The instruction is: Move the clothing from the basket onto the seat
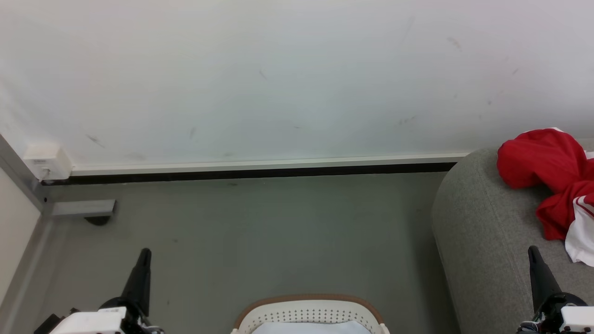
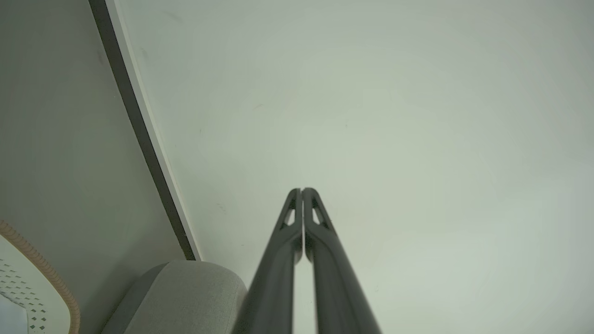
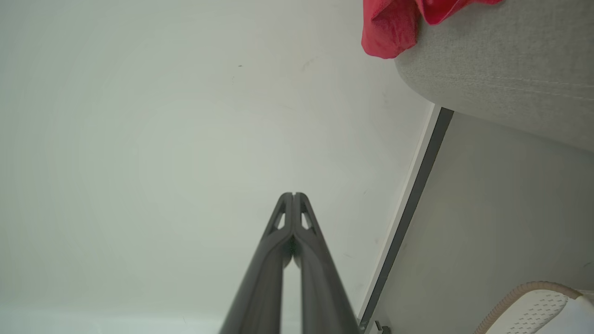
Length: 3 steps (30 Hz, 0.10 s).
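Risks, as judged: (1) a red fold of the clothing (image 3: 390, 28) hangs past the rounded edge of the seat (image 3: 501, 69) on the wall (image 1: 278, 69) side. Fabric looks soft and loose, so its own weight or a brush from an arm could drag it to the floor (image 1: 278, 232); (2) basket (image 1: 308, 301) is cut off by the frame edge, w/ just its far rim and a strip of pale lining (image 1: 311, 328) visible, so garments left lower down can't be ruled out, and a blind reach could nip the lining instead. Left hand (image 1: 145, 253): fingers together, nothing held, over floor left of basket. Right hand (image 1: 532, 249): fingers together, nothing held, over the seat, near the clothing but apart from it. Clothing, condition: bright red, crumpled heap, white panel w/ thin red stripes on near side; lies on seat's far end by the wall, well apart from basket; logo not visible
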{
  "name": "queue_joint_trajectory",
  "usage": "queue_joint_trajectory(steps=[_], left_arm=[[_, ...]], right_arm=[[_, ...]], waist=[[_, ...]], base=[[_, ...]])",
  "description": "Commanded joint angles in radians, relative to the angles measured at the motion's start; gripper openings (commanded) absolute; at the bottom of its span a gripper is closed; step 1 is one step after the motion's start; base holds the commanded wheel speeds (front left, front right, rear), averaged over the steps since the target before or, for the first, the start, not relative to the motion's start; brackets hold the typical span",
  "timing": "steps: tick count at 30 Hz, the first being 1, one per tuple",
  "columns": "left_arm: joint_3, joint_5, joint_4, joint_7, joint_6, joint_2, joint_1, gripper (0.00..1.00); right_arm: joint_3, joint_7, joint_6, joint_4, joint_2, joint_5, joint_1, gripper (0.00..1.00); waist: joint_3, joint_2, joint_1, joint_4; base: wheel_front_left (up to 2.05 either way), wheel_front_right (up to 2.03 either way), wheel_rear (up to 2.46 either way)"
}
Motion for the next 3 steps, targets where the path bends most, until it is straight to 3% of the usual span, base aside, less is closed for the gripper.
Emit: queue_joint_trajectory(steps=[1,3], left_arm=[[0.002,-0.014,0.000,0.003,-0.007,0.002,-0.010,0.00],[0.002,-0.014,0.000,0.003,-0.007,0.002,-0.010,0.00]], right_arm=[[-0.005,0.002,-0.002,0.003,0.002,-0.008,-0.013,0.00],[-0.005,0.002,-0.002,0.003,0.002,-0.008,-0.013,0.00]], waist=[[0.000,-0.0001,0.0000,0.000],[0.000,-0.0001,0.0000,0.000]], base=[[0.00,0.00,0.00],[0.00,0.00,0.00]])
